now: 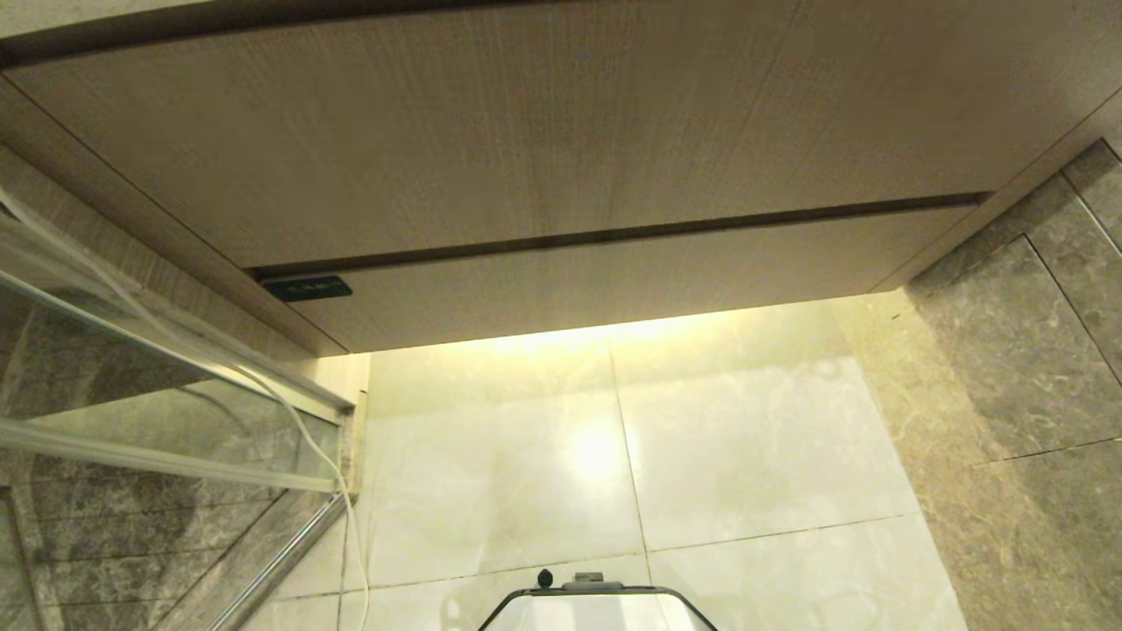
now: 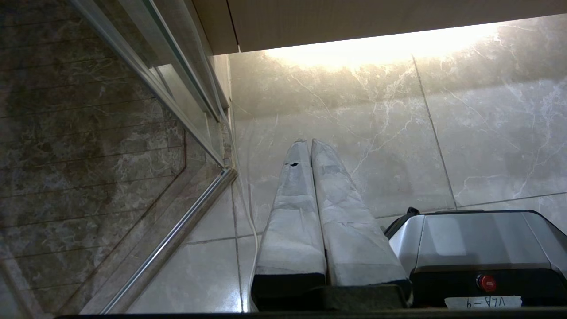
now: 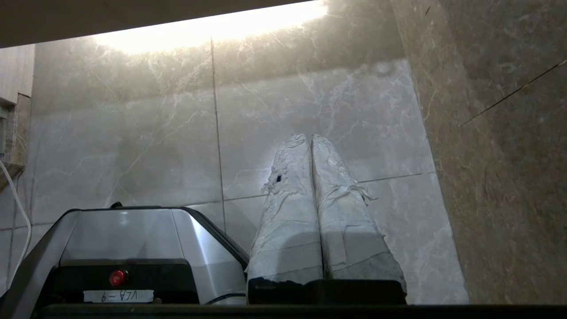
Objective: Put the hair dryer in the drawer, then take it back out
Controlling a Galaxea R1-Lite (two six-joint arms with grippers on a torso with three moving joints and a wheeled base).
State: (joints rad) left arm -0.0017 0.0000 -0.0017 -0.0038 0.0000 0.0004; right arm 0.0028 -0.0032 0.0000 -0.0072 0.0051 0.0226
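The drawer [image 1: 614,282] is the low light-brown wood-grain front under the cabinet, pushed in flush, with a small dark label [image 1: 307,287] at its left end. The hair dryer is out of view. Neither gripper appears in the head view. My left gripper [image 2: 310,141] hangs low over the pale floor tiles beside the robot's base, its two taped fingers pressed together and empty. My right gripper [image 3: 310,136] hangs the same way on the other side of the base, shut with nothing between its fingers.
A taller wood-grain panel [image 1: 526,131] sits above the drawer. A glass shower screen with a metal frame [image 1: 175,412] stands at the left, and a white cord [image 1: 302,429] runs down along it. A dark marble wall [image 1: 1034,350] closes the right side. The robot's base [image 1: 596,605] is on glossy floor tiles [image 1: 745,438].
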